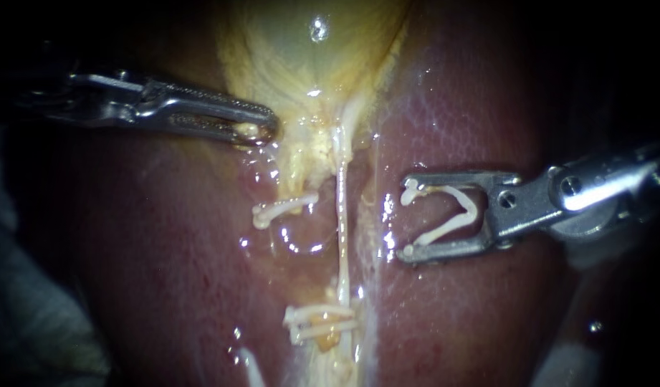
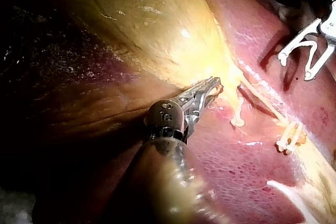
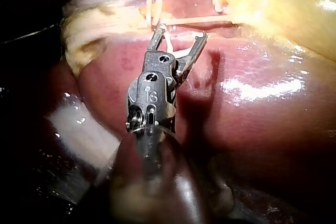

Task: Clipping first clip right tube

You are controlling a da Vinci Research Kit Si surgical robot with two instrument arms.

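Observation:
My left instrument (image 1: pixel 258 130) comes in from the left, its jaws shut on the yellow lower edge of the gallbladder (image 1: pixel 308 50); the left wrist view shows the same hold (image 2: pixel 212 86). A thin pale tube (image 1: pixel 342 215) runs down from the gallbladder over the liver (image 1: pixel 473 322). One white clip (image 1: pixel 283 209) lies left of the tube, and two more clips (image 1: pixel 319 322) cross it lower down. My right instrument (image 1: pixel 408 220) stands right of the tube, apart from it. Its jaws are spread wide and carry an open white V-shaped clip (image 1: pixel 458 215), also visible from the right wrist (image 3: pixel 179 32).
Wet red liver surface surrounds the tube on both sides. Grey-white cloth (image 1: pixel 29 322) lies at the lower left edge, and pale gauze (image 3: pixel 79 129) sits beside my right instrument's shaft. A pale strand (image 1: pixel 251 365) shows below the lower clips.

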